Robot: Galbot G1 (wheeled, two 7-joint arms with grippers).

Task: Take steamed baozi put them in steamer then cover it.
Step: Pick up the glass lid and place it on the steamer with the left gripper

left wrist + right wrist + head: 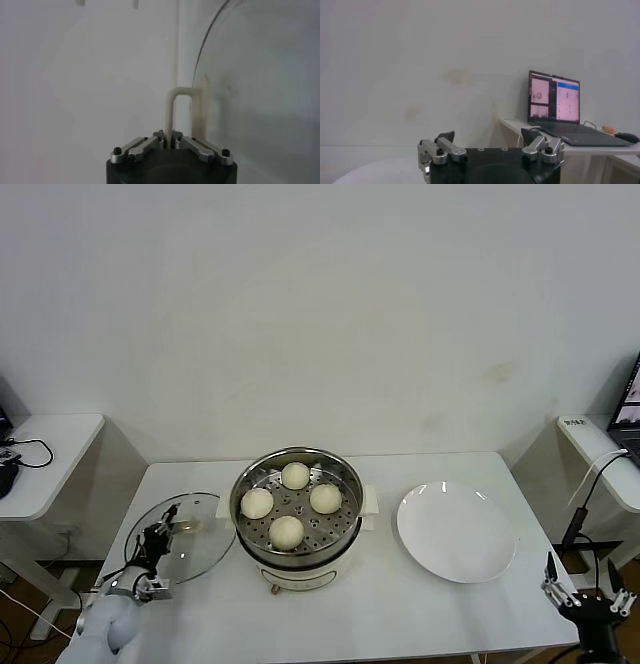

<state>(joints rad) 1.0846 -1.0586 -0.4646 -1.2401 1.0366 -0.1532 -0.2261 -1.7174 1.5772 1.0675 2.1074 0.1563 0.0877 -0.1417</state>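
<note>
A: Where are the four steamed baozi [292, 504] found?

B: They are seated on the perforated tray of the steamer [297, 559] at the middle of the table [420, 614], one each at twelve, three, six and nine o'clock of the tray.

A: And the cover [195, 544]?

B: It is laid flat on the table at nine o'clock of the steamer, its rim just beside the pot. Its cream handle [173, 112] is clamped between the closed fingers of the left gripper [171, 141].

A: What is seen of the right gripper [585, 589]?

B: It is held off the table's edge at four o'clock of the white plate [457, 532], fingers spread wide, nothing grasped. A laptop [555, 107] is seen beyond it.
</note>
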